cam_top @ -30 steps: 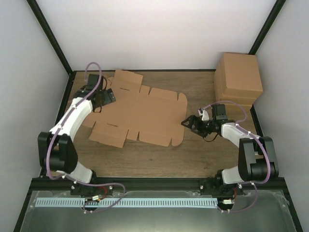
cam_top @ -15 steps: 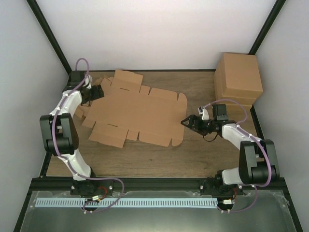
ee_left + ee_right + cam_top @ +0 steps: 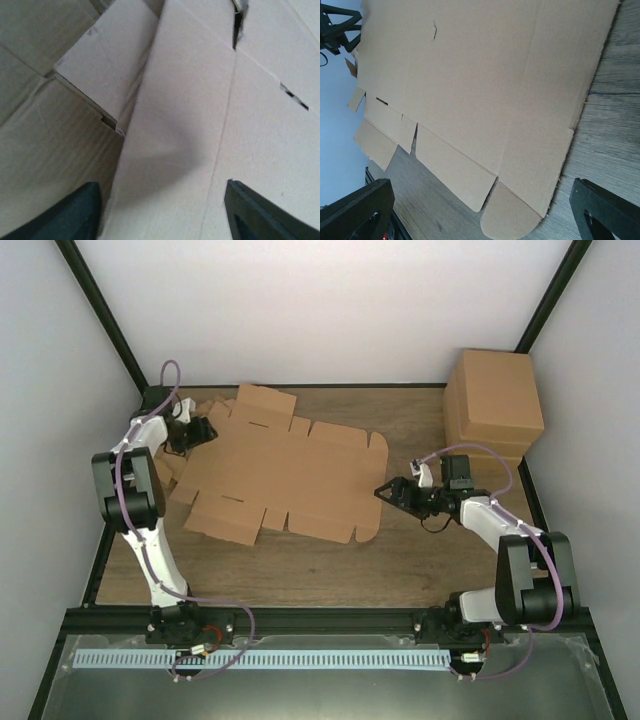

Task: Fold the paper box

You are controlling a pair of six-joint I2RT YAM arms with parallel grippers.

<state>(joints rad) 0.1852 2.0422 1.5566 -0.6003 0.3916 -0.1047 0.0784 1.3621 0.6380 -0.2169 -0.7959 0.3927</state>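
Observation:
The paper box (image 3: 290,475) lies flat and unfolded on the wooden table, a brown die-cut blank with rounded flaps. My left gripper (image 3: 203,430) hovers at its far left edge, open, and both fingers show in the left wrist view. Between and under them runs a long cardboard panel (image 3: 175,125) of the box; I see no contact. My right gripper (image 3: 386,492) is just off the box's right edge, open wide, with nothing between its fingers. In the right wrist view, the box (image 3: 485,75) spreads away from the gripper (image 3: 482,207), a rounded corner flap (image 3: 512,217) nearest.
A tall stack of brown cardboard boxes (image 3: 493,405) stands at the back right. More cardboard blanks (image 3: 165,468) poke out from under the box's left side, also seen as the blanks (image 3: 35,125) in the left wrist view. Black frame posts edge the table.
My left arm has swung back toward the far left corner, taking its gripper from over the box's left flap to its far left edge, and its jaws have narrowed a little. The right arm barely moved.

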